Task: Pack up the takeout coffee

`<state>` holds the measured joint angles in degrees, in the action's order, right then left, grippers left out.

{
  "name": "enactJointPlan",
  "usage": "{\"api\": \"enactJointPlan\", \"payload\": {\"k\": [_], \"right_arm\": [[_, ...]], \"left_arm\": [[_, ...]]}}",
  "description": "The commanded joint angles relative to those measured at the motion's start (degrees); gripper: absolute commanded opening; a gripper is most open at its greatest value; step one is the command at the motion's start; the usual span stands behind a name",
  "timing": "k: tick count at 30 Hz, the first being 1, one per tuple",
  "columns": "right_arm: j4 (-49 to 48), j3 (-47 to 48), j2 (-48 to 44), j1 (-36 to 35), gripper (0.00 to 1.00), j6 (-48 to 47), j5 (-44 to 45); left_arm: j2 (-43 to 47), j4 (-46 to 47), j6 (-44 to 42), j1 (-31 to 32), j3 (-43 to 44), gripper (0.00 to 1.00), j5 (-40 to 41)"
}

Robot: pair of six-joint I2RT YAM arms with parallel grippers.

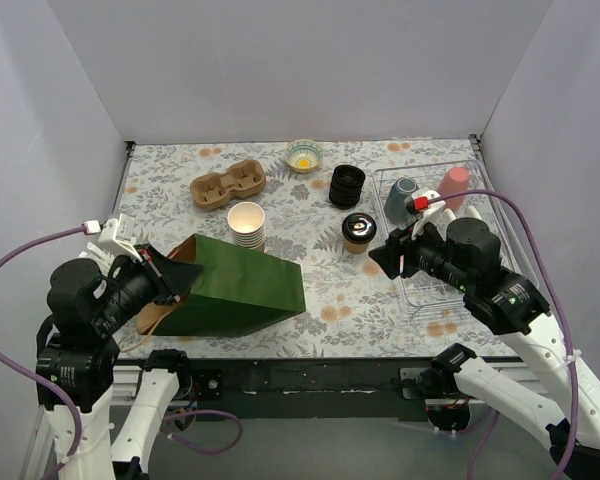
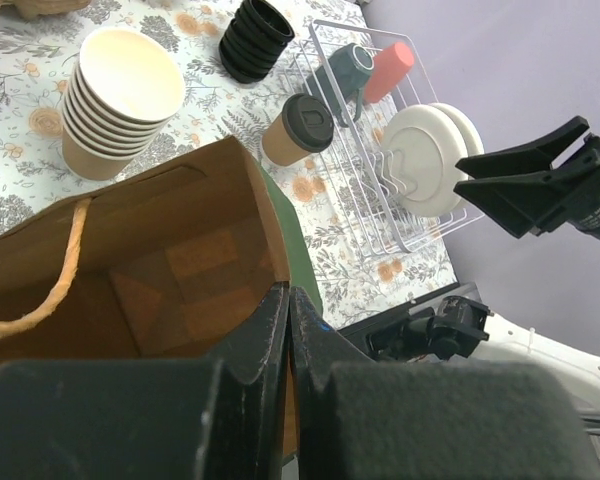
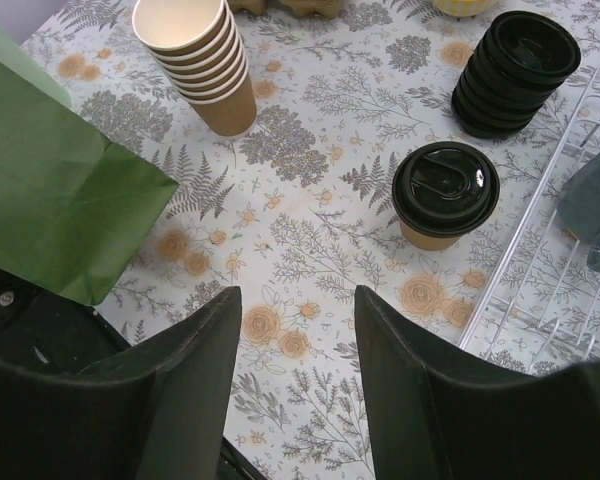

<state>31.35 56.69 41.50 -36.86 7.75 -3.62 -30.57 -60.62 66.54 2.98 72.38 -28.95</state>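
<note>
The takeout coffee (image 1: 359, 232), a brown paper cup with a black lid, stands upright on the floral table, left of the wire rack. It also shows in the right wrist view (image 3: 443, 195) and the left wrist view (image 2: 298, 128). My right gripper (image 1: 385, 256) is open and empty, hovering just near-right of the cup; in its own view (image 3: 298, 300) the cup lies ahead and to the right of the jaws. A green paper bag (image 1: 242, 285), brown inside (image 2: 180, 270), lies on its side with its mouth to the left. My left gripper (image 2: 288, 300) is shut on the bag's rim.
A stack of lidless cups (image 1: 247, 224) stands behind the bag. A stack of black lids (image 1: 347, 186), a cardboard cup carrier (image 1: 227, 186) and a small bowl (image 1: 304, 155) lie farther back. A wire rack (image 1: 435, 290) with mugs and white plates (image 2: 425, 160) fills the right side.
</note>
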Motion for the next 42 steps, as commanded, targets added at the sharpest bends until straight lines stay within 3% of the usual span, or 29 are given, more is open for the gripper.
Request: {"api": "enactJointPlan", "payload": {"k": [1, 16, 25, 28, 42], "right_arm": [[-3.0, -1.5, -0.6, -0.3, 0.57, 0.3, -1.3], [-12.0, -11.8, -0.6, -0.2, 0.57, 10.4, -9.7], [-13.5, -15.2, -2.3, -0.3, 0.57, 10.8, -10.3], [-13.8, -16.2, -3.0, -0.2, 0.57, 11.1, -10.3], [-14.8, -15.6, -3.4, -0.2, 0.57, 12.6, -10.8]], "left_arm": [[-1.2, 0.1, 0.4, -1.2, -0.4, 0.0, 0.5], [-3.7, 0.9, 3.2, -2.9, -3.7, 0.01, -3.0], [-4.7, 5.9, 6.2, -4.7, -2.1, 0.36, -10.1], [-5.3, 7.0, 6.9, -4.7, -1.6, 0.43, -11.2], [-6.3, 12.5, 10.5, -4.7, -4.5, 0.45, -14.8]]}}
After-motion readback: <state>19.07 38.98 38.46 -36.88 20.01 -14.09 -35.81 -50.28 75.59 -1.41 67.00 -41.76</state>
